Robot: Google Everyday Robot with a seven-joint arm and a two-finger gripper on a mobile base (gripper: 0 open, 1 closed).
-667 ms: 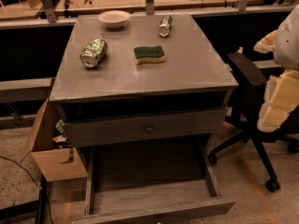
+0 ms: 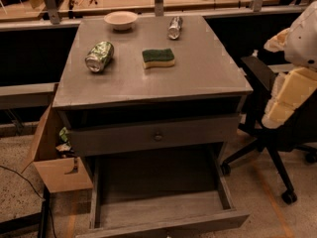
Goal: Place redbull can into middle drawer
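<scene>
The redbull can (image 2: pixel 174 27), slim and silver, lies on its side at the back of the grey cabinet top (image 2: pixel 208 78), right of centre. The middle drawer (image 2: pixel 163 211) is pulled out at the bottom of the view, and its flat bottom is bare. My arm shows as white and cream parts at the right edge. Its cream end, the gripper (image 2: pixel 285 103), hangs beside the cabinet's right side, well away from the can and above and to the right of the open drawer. It holds nothing that I can see.
On the cabinet top are a fatter green-and-white can (image 2: pixel 99 56) on its side, a green sponge (image 2: pixel 158 58) and a pale bowl (image 2: pixel 121 19). A closed drawer front with a round knob (image 2: pixel 157 136) sits above the open drawer. An office chair (image 2: pixel 267 133) is at the right and a cardboard box (image 2: pixel 52 157) at the left.
The arm at the right edge has shifted slightly, at the same height. Nothing on the cabinet or the drawer has moved.
</scene>
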